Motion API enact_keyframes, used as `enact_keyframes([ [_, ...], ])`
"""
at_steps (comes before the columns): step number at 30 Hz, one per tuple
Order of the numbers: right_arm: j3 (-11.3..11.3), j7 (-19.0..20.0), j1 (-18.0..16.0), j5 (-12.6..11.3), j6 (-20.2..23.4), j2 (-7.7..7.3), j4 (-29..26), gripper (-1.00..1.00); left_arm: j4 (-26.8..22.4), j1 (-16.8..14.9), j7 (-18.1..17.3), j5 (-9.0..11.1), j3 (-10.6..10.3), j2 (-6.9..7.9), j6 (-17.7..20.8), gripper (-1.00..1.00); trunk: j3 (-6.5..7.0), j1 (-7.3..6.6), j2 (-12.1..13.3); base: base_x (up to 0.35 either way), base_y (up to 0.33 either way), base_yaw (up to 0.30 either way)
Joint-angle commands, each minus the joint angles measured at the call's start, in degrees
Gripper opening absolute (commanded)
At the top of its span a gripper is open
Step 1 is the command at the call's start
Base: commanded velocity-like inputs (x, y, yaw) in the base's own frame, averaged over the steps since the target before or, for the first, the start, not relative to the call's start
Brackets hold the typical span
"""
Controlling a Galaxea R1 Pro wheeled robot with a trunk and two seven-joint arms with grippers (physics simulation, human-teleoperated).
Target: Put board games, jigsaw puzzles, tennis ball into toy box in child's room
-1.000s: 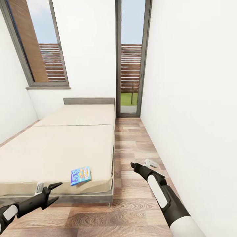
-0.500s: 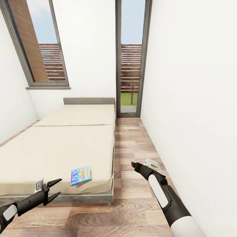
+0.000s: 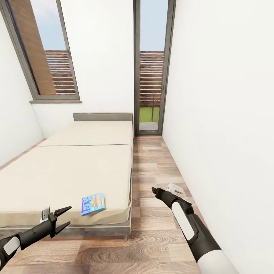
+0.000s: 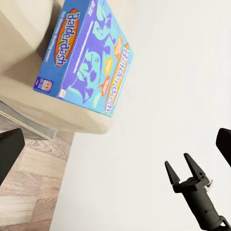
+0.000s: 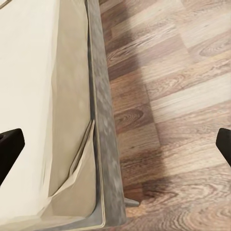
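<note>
Reaching for the blue board game (image 3: 93, 203) is the step in hand, judging by where my arms sit: it lies flat on the bed (image 3: 68, 171), close to the bed's near corner on the side by the wood floor (image 3: 152, 236). My left gripper (image 3: 65, 217) hangs just off the bed's near edge, a little short of the box, jaws spread and holding nothing; its wrist camera looks along the blue lid (image 4: 86, 55). My right gripper (image 3: 154, 190) hovers over the floor beside the bed, also spread and empty. To do this well I would bring the left jaws level with the mattress top, straddle the box's near edge, and close only once both fingers overlap it, since 1 thin flat box could slide away.
</note>
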Motion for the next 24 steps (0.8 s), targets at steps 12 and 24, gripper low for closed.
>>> enact_keyframes([
  [12,0.09,-0.56,-0.04,-0.6,0.1,-0.02,-0.04,1.0,0.02,-0.03,-0.1,0.59,-0.35,0.35,0.45,1.0,-1.67,1.97,-3.64,0.003,0.0,0.0],
  [24,0.09,-0.56,-0.04,-0.6,0.1,-0.02,0.01,1.0,0.02,-0.03,-0.11,0.66,-0.34,0.68,0.45,1.0,-3.83,4.6,-8.45,0.0,0.0,0.0],
])
